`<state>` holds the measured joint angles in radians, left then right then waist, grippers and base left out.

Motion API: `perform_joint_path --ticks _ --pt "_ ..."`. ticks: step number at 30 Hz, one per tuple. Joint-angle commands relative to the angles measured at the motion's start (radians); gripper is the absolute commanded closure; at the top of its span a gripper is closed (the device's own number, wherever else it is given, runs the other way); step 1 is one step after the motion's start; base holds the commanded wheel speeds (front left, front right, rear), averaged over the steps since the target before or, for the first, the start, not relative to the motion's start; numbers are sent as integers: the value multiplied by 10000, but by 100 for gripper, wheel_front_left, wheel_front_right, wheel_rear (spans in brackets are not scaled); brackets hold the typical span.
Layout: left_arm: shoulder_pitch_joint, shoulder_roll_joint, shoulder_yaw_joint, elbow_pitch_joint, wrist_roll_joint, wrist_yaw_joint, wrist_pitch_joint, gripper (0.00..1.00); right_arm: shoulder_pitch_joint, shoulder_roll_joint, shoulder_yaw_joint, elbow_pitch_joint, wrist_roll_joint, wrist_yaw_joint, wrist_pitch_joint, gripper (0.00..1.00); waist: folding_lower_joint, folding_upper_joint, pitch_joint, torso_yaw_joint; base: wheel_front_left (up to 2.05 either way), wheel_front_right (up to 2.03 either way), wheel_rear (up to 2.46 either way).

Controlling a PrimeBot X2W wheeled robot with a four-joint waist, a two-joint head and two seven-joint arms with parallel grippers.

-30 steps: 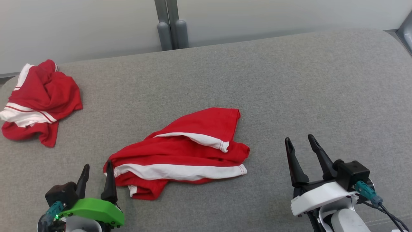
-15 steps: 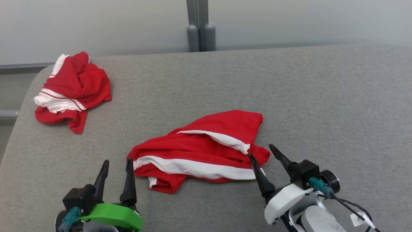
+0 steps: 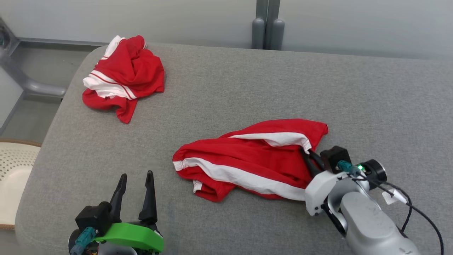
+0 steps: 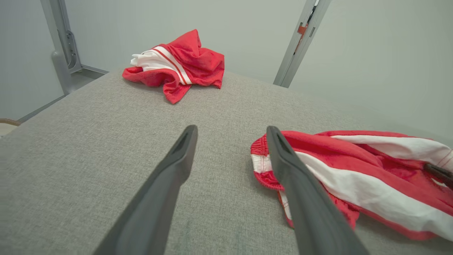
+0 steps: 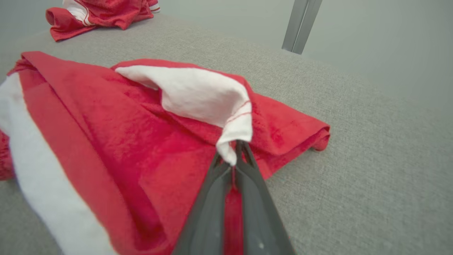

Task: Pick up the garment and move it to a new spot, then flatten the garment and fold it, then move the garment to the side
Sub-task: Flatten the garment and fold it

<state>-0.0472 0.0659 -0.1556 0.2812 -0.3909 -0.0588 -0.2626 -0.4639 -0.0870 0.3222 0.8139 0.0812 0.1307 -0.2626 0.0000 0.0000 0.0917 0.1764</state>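
Right gripper (image 3: 307, 152) is pinching the right end of the garment (image 3: 254, 163) in the head view, its two dark fingers pressed together on the cloth just under the white band. Left gripper (image 3: 136, 174) is hanging at the lower left with its fingers spread and nothing between them, a little apart from the garment's left end. Two red-and-white garments are lying on the grey cushion (image 3: 247, 81): the gripped one near the middle, and a second garment (image 3: 131, 74) bunched at the far left corner. A grey post (image 3: 267, 24) is standing behind the cushion, and a cream perforated panel (image 3: 14, 166) is showing at the left edge.

Left wrist view: the left gripper (image 4: 231, 128) is gaping over bare cushion, its right finger passing just in front of the garment (image 4: 354, 166). The second garment (image 4: 184, 60) is lying well beyond.

Right wrist view: the right gripper (image 5: 235, 152) is clamping a white hem corner of the garment (image 5: 124, 124), which is draping over the fingertips. The second garment (image 5: 102, 14) is sitting at the top left.
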Motion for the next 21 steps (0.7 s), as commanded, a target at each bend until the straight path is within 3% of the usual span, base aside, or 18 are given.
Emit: perform_joint_path --ticks 1,11,17,18,19,20,21 --pt "-21 -48 24 -51 23 -61 -34 0 -355 -90 -88 165 163 1 -11 100 0 0 232 432 0 0 0" --pt "-330 -146 -354 -200 -138 -167 -32 0 -2967 -600 -559 1678 704 1 1237 100 0 0 789 1327 0 0 0" --pt "-636 -153 -1090 -425 -511 -40 -33 0 -4490 -941 -841 2972 829 1 1888 100 0 0 1248 1919 0 0 0" --pt "-692 -152 -1229 -466 -568 -14 -33 0 -4751 -1003 -967 3180 834 1 1874 75 0 0 1329 2019 0 0 0" --pt "-733 -151 -1333 -499 -609 7 -33 0 -4938 -1088 -1109 3335 829 -1 1796 33 0 0 1397 2101 0 0 0" --pt "-783 -152 -1446 -541 -671 58 -34 0 -5122 -1140 -1232 3537 752 -1 1716 0 0 0 1464 2179 0 0 0" --pt "-818 -152 -1539 -571 -711 88 -33 0 -5251 -1147 -1296 3692 682 1 1654 0 0 0 1517 2232 0 0 0"
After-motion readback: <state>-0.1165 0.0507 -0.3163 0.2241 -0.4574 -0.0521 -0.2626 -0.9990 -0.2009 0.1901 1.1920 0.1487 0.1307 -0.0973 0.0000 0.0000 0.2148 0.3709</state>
